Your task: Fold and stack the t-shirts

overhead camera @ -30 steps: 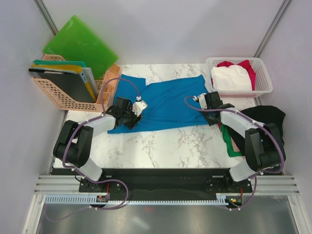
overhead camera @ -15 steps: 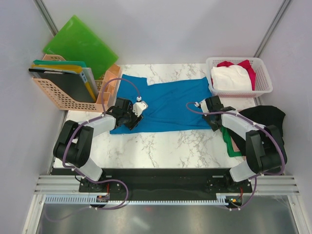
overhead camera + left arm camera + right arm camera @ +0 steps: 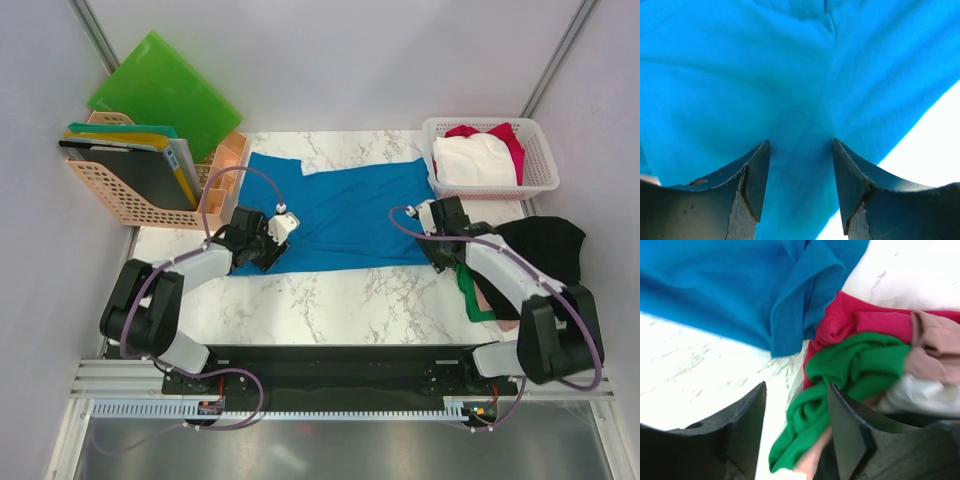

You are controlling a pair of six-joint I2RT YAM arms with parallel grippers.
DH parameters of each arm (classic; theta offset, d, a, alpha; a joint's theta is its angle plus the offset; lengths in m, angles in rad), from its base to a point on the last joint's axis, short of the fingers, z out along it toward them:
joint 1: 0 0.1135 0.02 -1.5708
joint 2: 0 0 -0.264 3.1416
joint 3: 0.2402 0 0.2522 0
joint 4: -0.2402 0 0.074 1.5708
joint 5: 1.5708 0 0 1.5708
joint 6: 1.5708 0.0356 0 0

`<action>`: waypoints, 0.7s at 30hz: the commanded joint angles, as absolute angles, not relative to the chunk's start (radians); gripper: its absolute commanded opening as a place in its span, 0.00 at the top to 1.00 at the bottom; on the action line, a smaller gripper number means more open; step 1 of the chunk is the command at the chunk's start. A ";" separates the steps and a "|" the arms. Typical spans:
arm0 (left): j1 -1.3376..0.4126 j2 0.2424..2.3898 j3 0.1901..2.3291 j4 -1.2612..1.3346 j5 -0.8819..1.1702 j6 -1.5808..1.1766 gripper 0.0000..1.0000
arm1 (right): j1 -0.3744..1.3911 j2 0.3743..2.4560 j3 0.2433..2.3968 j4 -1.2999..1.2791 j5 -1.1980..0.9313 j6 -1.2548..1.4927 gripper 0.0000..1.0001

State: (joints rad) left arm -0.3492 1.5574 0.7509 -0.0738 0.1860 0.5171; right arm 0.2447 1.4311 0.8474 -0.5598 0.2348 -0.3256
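Note:
A bright blue t-shirt point(image 3: 345, 215) lies spread out on the marble table point(image 3: 330, 300). My left gripper point(image 3: 266, 248) hovers open over the shirt's near left part. In the left wrist view only blue cloth point(image 3: 790, 75) shows under its parted jaws point(image 3: 800, 170). My right gripper point(image 3: 441, 255) is open at the shirt's near right corner point(image 3: 790, 330) and holds nothing. Between its fingers point(image 3: 796, 425) I see bare table and the edge of a green t-shirt point(image 3: 850, 370). Red point(image 3: 860, 320) and pale pink point(image 3: 935, 345) shirts are bunched beside it, and a black one point(image 3: 545, 240) lies at the right.
A white lattice basket point(image 3: 535, 185) at the back right holds a white shirt point(image 3: 475, 160) and a red one point(image 3: 505, 135). At the back left, a peach rack point(image 3: 120, 205) holds folders, and a green folder point(image 3: 165, 95) leans behind it.
My right gripper has opened and let go of the blue shirt's right edge, then drawn back toward the near right. The shirt now lies flatter. The left gripper has shifted slightly left.

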 commanded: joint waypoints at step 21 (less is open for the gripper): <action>-0.350 1.371 0.641 -0.077 0.112 0.535 0.39 | 0.241 1.638 1.071 -0.465 0.015 -0.249 0.66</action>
